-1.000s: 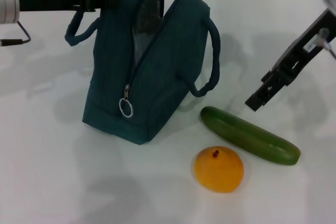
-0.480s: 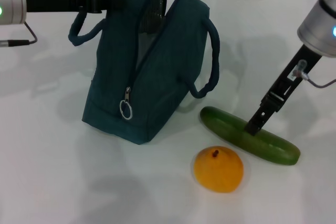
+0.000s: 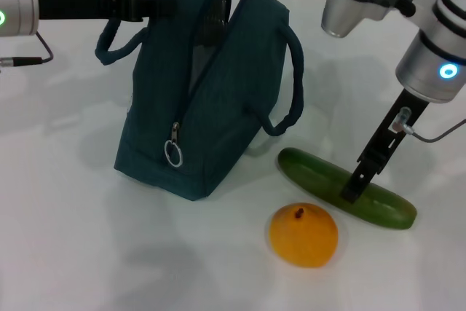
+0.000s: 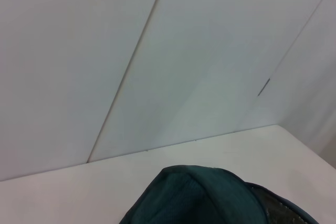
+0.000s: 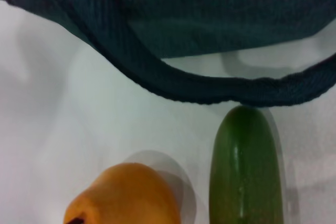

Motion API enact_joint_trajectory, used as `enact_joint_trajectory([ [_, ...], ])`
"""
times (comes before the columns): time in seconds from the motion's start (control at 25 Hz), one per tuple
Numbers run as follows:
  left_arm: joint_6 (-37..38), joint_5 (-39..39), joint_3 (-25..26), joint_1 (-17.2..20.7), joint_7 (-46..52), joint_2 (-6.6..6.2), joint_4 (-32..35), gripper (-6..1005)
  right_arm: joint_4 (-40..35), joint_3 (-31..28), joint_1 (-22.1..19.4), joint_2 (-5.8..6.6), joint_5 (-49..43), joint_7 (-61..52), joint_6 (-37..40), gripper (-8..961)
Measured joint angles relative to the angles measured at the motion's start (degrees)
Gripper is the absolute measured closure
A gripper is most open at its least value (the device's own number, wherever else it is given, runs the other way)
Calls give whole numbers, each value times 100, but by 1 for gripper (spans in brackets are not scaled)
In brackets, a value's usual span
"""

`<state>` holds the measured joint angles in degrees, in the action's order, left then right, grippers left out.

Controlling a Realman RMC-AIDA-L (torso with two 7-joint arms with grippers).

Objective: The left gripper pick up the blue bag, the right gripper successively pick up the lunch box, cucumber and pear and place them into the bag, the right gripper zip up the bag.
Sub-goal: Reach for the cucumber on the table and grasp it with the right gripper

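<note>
since the earlier frames the right gripper (image 3: 351,193) has dropped from mid-air beside the bag to the cucumber (image 3: 346,187), its tip now at the cucumber's middle; bag, cucumber and pear sit where they were.

left gripper (image 3: 149,5): arm reaches in level from the left and holds the blue bag (image 3: 207,100) by its top edge, near one handle. judged purpose: keeps the bag upright and its mouth open so items can drop in. jaws themselves are hidden against the dark fabric, so cannot tell their state directly.

zipper ring (image 3: 173,152) hangs low on the bag's side: zip undone, opening runs up to the top.

right jaws: cannot tell whether spread or clamped; only one dark finger shows, over the cucumber. wrist view looks down at the cucumber's end, just short of the bag's drooping handle.

pear (image 3: 303,234) lies on the counter (image 3: 65,238) just beside the cucumber, apart from it. lunch box not seen outside; possibly already in the bag.

judged step: grasping the cucumber.
</note>
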<state>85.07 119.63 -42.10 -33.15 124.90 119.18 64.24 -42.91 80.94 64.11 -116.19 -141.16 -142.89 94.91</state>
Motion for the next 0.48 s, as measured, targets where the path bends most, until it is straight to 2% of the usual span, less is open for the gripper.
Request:
enact_joint_trajectory([
  [0.48,-73,-12,0,-2,-124,6,-134,948,122,736,14,0,250,-44,-459,94],
])
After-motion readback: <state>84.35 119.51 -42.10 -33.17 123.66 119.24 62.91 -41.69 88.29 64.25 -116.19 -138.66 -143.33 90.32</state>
